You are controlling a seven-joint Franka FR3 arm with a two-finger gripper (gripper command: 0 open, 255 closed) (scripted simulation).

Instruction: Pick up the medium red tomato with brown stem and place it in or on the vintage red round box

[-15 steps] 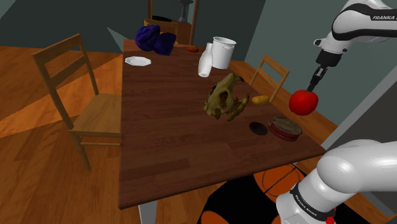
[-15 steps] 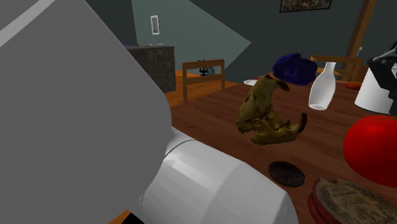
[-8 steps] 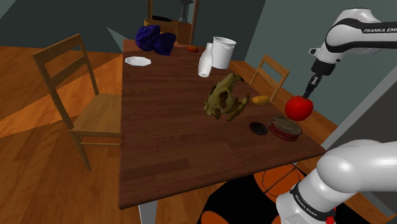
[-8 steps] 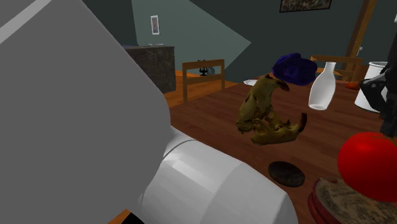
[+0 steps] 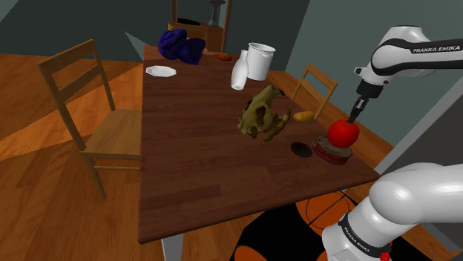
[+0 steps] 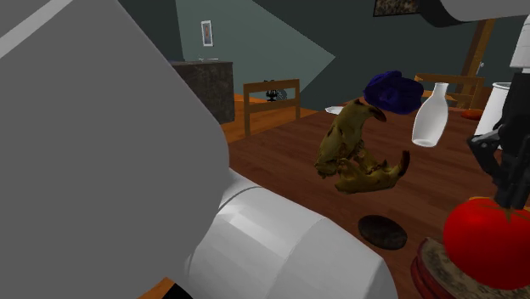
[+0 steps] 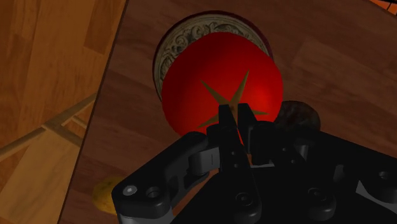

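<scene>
Tomato (image 5: 343, 133) is way lower than a second ago, now right over the box (image 5: 330, 154) near the table's (image 5: 193, 170) edge. Gripper (image 7: 235, 121) is nearly closed, pinching its stem (image 7: 230, 94).

smooth white arm (image 5: 415, 194) with dark joints, black "franka emika" lettering (image 5: 436, 49), all-black gripper (image 7: 234, 116), grey round screw (image 7: 129, 189).
</scene>
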